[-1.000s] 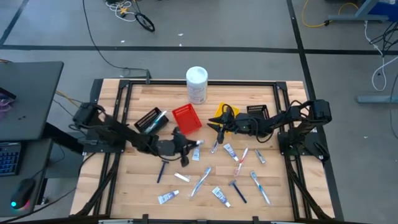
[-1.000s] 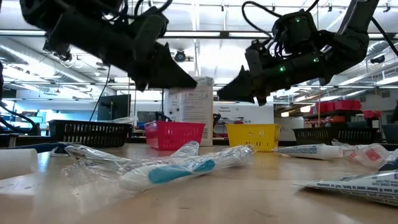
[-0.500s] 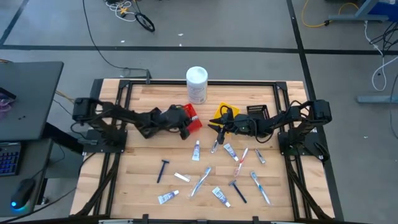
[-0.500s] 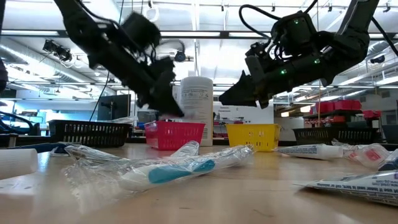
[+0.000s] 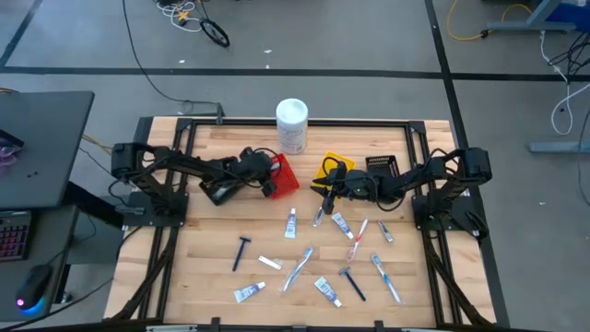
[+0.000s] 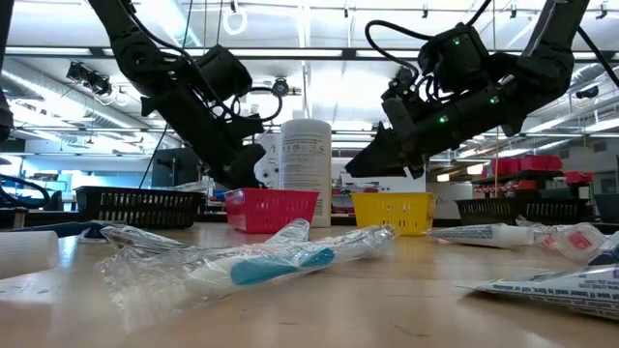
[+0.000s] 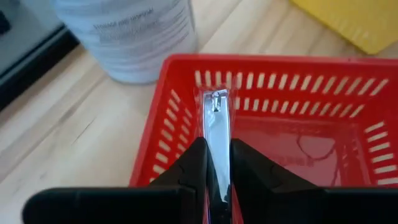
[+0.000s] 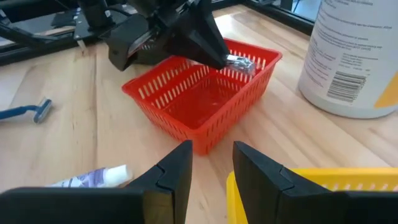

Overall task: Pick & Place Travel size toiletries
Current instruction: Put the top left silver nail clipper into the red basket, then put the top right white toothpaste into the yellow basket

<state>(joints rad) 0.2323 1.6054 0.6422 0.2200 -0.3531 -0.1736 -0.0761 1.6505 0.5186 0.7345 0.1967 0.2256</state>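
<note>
A small silvery nail clipper is pinched between the fingers of the left end effector, which is held over the red basket on the worktop, just beside the white canister. The clipper's tip is seen above the basket's open interior, so the step in hand is judged to be the drop. It would best be done with the clipper kept clear of the slotted rim and the fingers parted only once the clipper lies wholly inside the walls. The right end effector, its fingers spread and empty, is held near the yellow bin.

Compared with a second ago, the left end effector has been carried from the middle of the worktop, among the loose toiletries, up to the red basket. The right arm is barely changed, and the toothbrushes, tubes and razors are left lying where they were.
</note>
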